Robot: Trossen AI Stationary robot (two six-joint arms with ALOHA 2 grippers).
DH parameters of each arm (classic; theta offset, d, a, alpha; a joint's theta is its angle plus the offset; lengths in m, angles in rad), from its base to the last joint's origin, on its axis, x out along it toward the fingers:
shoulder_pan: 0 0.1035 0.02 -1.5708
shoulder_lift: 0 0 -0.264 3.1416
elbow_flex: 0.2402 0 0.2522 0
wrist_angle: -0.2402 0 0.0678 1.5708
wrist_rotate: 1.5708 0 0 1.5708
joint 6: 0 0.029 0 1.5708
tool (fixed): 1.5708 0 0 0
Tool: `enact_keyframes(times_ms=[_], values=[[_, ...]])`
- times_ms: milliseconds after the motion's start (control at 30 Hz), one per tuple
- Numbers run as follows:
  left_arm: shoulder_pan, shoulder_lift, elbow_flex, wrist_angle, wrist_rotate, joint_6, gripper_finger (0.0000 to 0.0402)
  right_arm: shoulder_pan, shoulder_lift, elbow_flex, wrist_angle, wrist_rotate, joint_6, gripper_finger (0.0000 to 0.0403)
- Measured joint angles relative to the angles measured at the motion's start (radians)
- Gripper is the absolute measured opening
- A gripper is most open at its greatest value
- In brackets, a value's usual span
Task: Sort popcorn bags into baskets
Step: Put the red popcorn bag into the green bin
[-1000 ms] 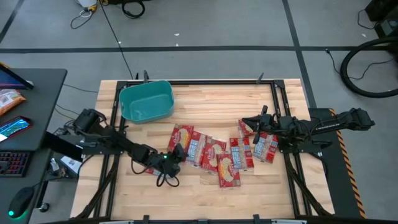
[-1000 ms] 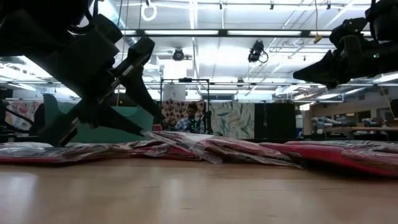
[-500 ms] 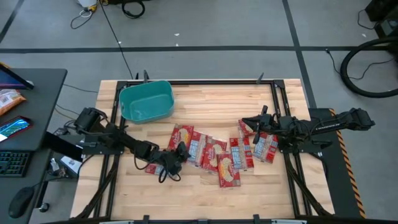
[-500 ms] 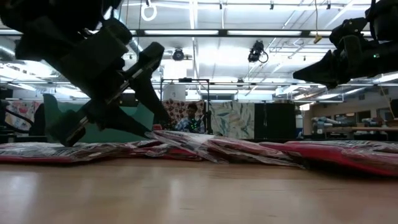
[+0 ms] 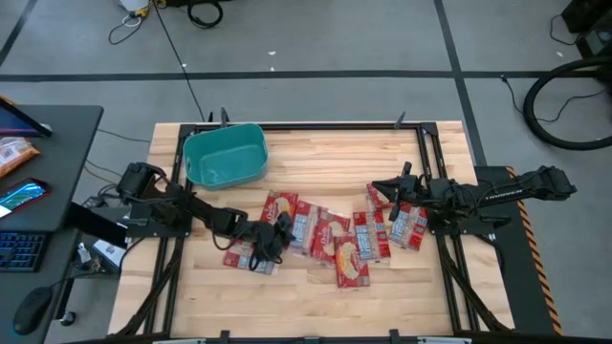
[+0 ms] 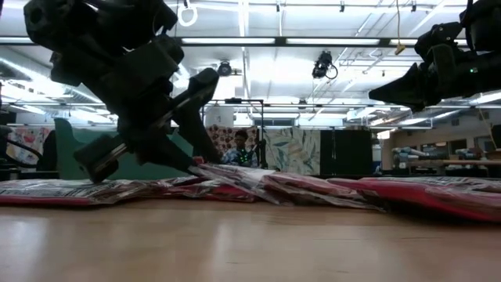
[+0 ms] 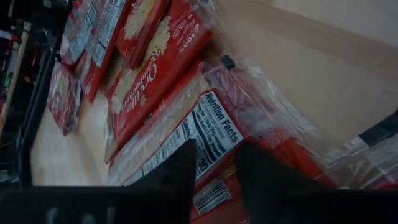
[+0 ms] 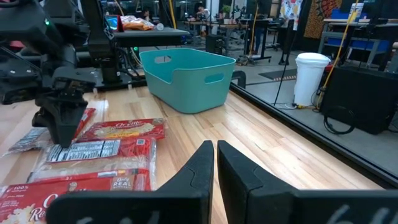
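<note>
Several red popcorn bags lie flat and overlapping across the table's middle [image 5: 330,239], with more near the right side [image 5: 406,225] and one alone nearer the left [image 5: 239,256]. The teal tub [image 5: 225,158] stands at the far left and shows nothing inside. My left gripper [image 5: 277,232] is open and tipped down at the left end of the pile. In the left wrist view its fingers [image 7: 214,168] stand either side of a bag lying label side up [image 7: 211,127]. My right gripper [image 5: 376,188] is shut and hangs above the right-hand bags. My left gripper comes slanting down from the table's left at the label-side-up bag [image 7: 217,134], which lies flat on other bags. Whether its fingertips [image 6: 196,160] touch the bag, I cannot tell.
Dark frame rails run along the table's left [image 5: 177,162] and right [image 5: 426,158] sides. A side desk on the left carries an orange snack packet [image 5: 14,153]. Bare wood lies at the far middle [image 5: 335,158] and along the near edge. A person [image 6: 239,145] sits far behind.
My left gripper has turned a little but barely shifted, still at the left end of the bag pile. It has uncovered the single bag nearer the left. The bags and my right arm have kept still.
</note>
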Motion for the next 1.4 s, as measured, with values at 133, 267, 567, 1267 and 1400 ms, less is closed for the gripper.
enact_keyframes(times_ms=[133, 267, 567, 1267, 1400], values=[[0.003, 0.015, 0.000, 0.019, 0.004, -0.037, 0.0041, 0.000, 0.000, 0.000, 0.000, 0.000, 0.000, 0.0025], [0.003, 0.030, 0.000, 0.064, -0.009, -0.114, 0.0008, 0.000, 0.000, 0.000, 0.000, 0.000, 0.000, 0.0025], [-0.011, -0.113, 0.000, 0.088, -0.186, -0.187, 0.0003, 0.000, 0.000, 0.000, 0.001, 0.000, 0.000, 0.0025], [-0.001, -0.135, 0.099, -0.295, -0.180, -0.656, 0.0058, 0.000, 0.000, 0.000, 0.010, 0.000, 0.000, 0.0025], [-0.013, -0.024, 0.214, -0.410, -0.145, -0.667, 0.0108, 0.000, 0.000, 0.000, 0.016, 0.000, 0.000, 0.0025]])
